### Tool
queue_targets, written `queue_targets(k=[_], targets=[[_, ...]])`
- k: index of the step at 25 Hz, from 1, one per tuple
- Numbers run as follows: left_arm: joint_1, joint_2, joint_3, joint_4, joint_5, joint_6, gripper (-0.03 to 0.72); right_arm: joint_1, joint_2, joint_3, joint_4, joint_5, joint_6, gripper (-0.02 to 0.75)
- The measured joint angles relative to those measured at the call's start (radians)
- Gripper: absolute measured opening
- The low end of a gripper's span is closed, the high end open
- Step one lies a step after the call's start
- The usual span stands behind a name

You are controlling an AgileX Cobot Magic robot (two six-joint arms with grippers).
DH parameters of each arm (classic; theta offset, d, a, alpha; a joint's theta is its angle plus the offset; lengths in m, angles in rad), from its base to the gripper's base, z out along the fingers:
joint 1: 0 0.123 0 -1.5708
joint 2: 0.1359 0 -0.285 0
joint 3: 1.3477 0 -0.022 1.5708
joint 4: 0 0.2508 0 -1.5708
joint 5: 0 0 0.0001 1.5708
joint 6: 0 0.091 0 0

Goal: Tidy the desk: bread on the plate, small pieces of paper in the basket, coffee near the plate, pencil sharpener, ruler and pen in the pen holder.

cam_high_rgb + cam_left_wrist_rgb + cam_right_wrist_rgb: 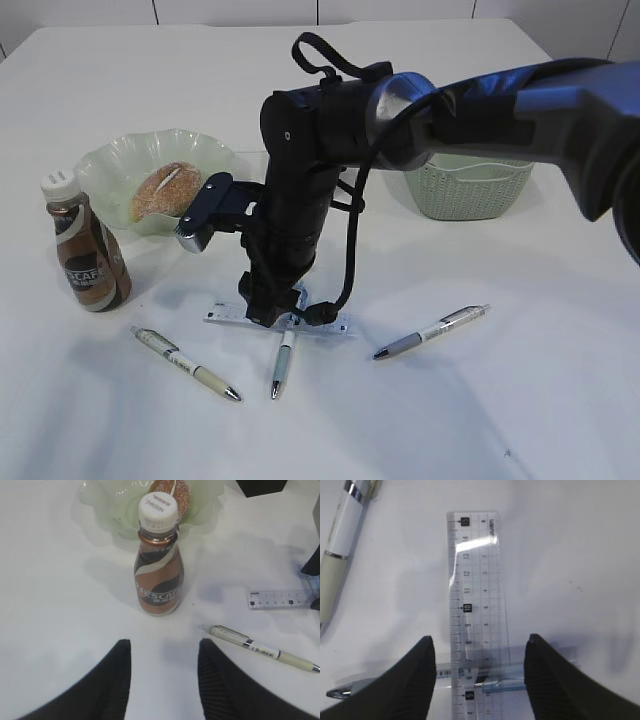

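Under the right hand (pixel 479 680), at the middle of the white counter (pixel 480 420), lies the clear plastic ruler (pixel 476 605), flat, with a blue-and-clear pen (pixel 470 677) crossing beneath its lower end. The hand's two dark fingers (pixel 417 680) stand spread on either side of the ruler, clasping nothing. In the exterior view the black arm covers most of the ruler and the top of that pen, so only their ends show. A cream-barrelled pen (pixel 185 362) lies to the left and a grey-and-white pen (pixel 432 331) to the right, both apart from the ruler. Farther left stands the brown coffee bottle with a white cap (pixel 159 565), upright, just in front of the pale green scalloped plate (pixel 110 165), which holds the round crusty bread (pixel 165 190). The left hand (pixel 162 680) hovers spread before the bottle, empty. Behind the arm sits a pale green woven basket (pixel 465 185); its inside is hidden.
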Motion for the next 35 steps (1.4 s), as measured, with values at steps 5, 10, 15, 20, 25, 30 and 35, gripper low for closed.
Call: queue_targets(k=[5,10,15,20,25,30,35], targets=[[0.000,0.000,0.000,0.000,0.000,0.000,0.310,0.000,0.014,0.000,0.011,0.000,0.000,0.448],[0.000,0.000,0.000,0.000,0.000,0.000,0.310,0.000,0.019,0.000,0.012,0.000,0.000,0.448],[0.000,0.000,0.000,0.000,0.000,0.000,0.310,0.000,0.019,0.000,0.013,-0.002,0.000,0.448],[0.000,0.000,0.000,0.000,0.000,0.000,0.310,0.000,0.019,0.000,0.014,-0.002,0.000,0.448],[0.000,0.000,0.000,0.000,0.000,0.000,0.310,0.000,0.019,0.000,0.014,-0.002,0.000,0.448],[0.000,0.000,0.000,0.000,0.000,0.000,0.310,0.000,0.019,0.000,0.014,-0.006,0.000,0.448],[0.000,0.000,0.000,-0.004,0.002,0.000,0.310,0.000,0.019,0.000,-0.015,-0.008,-0.002,0.448]])
